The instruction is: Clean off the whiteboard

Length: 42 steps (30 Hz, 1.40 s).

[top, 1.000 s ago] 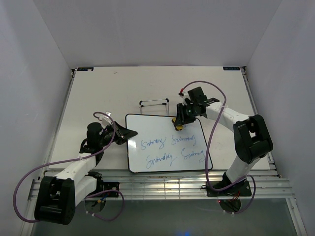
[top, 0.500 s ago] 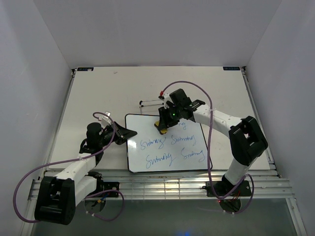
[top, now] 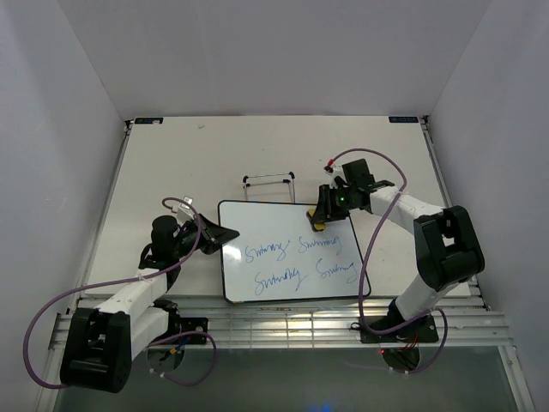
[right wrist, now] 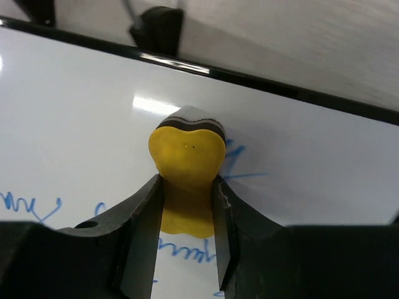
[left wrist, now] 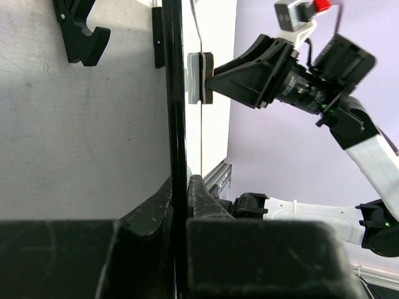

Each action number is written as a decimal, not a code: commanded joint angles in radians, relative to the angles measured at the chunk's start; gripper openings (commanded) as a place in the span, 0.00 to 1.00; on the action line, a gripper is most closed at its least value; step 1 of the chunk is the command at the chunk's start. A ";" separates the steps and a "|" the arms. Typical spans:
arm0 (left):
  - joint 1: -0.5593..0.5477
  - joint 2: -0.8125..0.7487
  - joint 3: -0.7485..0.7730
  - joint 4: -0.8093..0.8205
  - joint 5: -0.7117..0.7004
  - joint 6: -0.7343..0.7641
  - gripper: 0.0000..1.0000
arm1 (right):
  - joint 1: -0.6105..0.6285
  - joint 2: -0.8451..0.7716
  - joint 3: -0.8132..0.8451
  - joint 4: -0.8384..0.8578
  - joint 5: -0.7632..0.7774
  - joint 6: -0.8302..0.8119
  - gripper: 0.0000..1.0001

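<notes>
The whiteboard (top: 292,253) lies flat mid-table, glossy white with a thin black frame and blue cursive writing in two rows. My left gripper (top: 225,233) is shut on its left edge; in the left wrist view the black frame (left wrist: 177,124) runs between the jaws. My right gripper (top: 319,221) is shut on the yellow eraser (right wrist: 186,163) and presses it on the board's upper right part. The eraser (top: 318,226) sits above the writing; in the right wrist view blue strokes show beside and below it on the whiteboard (right wrist: 75,143).
A small silver wire stand (top: 268,186) sits just behind the board's far edge. A metal rail (top: 283,326) runs along the table's near edge. White walls close in the table on three sides.
My right gripper swept the eraser left along the board's top, then back right. The blue marks at the top of the board are not all gone. The left arm has not moved.
</notes>
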 commanded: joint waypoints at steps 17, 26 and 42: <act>-0.008 -0.021 -0.001 0.085 -0.027 0.086 0.00 | -0.099 0.026 -0.063 -0.085 0.033 -0.060 0.30; -0.009 -0.023 0.014 0.085 -0.015 0.077 0.00 | 0.231 0.107 0.145 -0.038 0.020 0.063 0.30; -0.008 -0.029 -0.004 0.076 -0.038 0.054 0.00 | -0.092 0.065 -0.085 -0.070 0.086 -0.009 0.30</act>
